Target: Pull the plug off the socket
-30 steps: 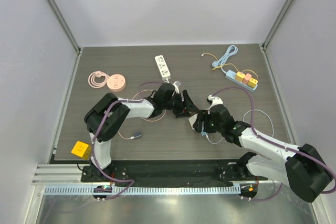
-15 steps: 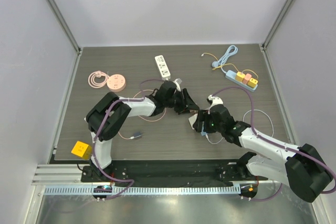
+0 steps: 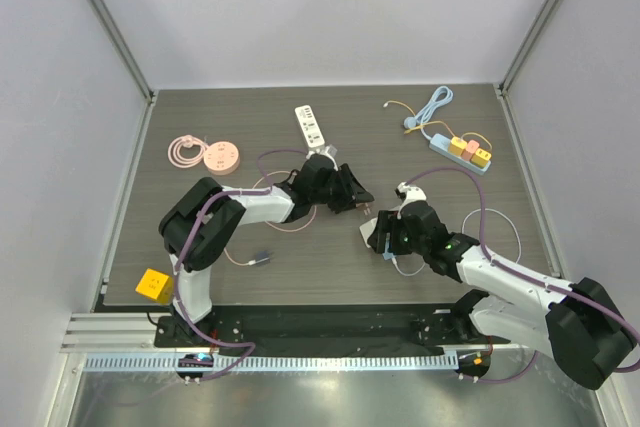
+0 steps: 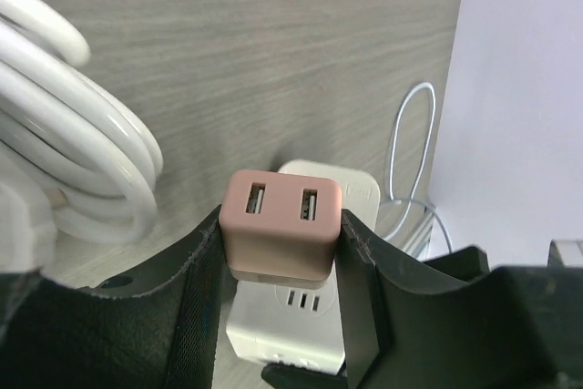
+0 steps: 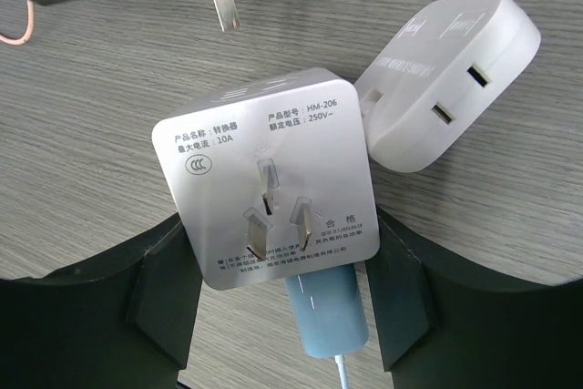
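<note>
The plug (image 4: 282, 225) is a pink cube with two USB ports, and my left gripper (image 4: 282, 248) is shut on its sides. Its metal prong (image 5: 223, 2) shows bare at the top of the right wrist view, clear of the socket. The socket (image 5: 269, 189) is a white cube adapter with three pins facing the camera and a blue plug (image 5: 326, 316) on its underside. My right gripper (image 5: 278, 266) is shut on it. From above, the left gripper (image 3: 352, 199) and the right gripper (image 3: 380, 234) sit a little apart at mid table.
A second white adapter (image 5: 446, 79) lies beside the socket. On the table are a white power strip (image 3: 311, 127), a pink round socket (image 3: 220, 157) with coiled cable, a blue strip with coloured plugs (image 3: 462, 152), a yellow cube (image 3: 153, 285) and a coiled white cable (image 4: 82, 152).
My left gripper has shut on the pink plug and drawn back a little, away from the socket. The right gripper has kept its hold and barely moved.
</note>
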Action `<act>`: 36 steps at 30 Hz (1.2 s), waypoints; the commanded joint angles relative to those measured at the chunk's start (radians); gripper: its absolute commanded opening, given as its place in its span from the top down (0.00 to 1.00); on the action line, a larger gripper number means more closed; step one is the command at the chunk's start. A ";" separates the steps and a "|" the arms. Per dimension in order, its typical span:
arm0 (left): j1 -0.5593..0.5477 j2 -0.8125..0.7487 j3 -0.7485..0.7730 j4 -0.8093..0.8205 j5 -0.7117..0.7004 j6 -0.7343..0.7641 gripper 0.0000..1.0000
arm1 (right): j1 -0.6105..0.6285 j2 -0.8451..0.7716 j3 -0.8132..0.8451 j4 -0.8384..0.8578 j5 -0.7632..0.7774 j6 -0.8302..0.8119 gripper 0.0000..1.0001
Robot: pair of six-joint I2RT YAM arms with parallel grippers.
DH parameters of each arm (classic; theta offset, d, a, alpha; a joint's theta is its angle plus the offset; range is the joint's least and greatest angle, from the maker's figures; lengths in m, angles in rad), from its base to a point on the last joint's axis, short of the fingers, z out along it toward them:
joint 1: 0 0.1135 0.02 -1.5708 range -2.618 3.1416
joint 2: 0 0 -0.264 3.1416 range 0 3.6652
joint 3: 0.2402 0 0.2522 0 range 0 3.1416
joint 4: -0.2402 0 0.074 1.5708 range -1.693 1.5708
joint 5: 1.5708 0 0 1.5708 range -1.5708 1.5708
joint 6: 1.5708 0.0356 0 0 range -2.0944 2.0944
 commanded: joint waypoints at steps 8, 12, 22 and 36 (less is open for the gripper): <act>0.083 -0.125 0.093 -0.119 -0.063 0.054 1.00 | 0.005 -0.046 -0.012 -0.009 0.045 0.033 0.99; 0.209 -0.214 0.104 -0.272 -0.025 0.140 1.00 | 0.005 -0.059 -0.016 -0.009 0.048 0.034 0.99; 0.300 -0.451 -0.006 -0.550 0.115 0.276 1.00 | 0.005 -0.040 -0.010 -0.009 0.042 0.030 0.99; 0.034 -0.639 -0.372 -0.667 -0.083 0.252 0.96 | 0.005 -0.017 -0.004 -0.003 0.030 0.025 0.99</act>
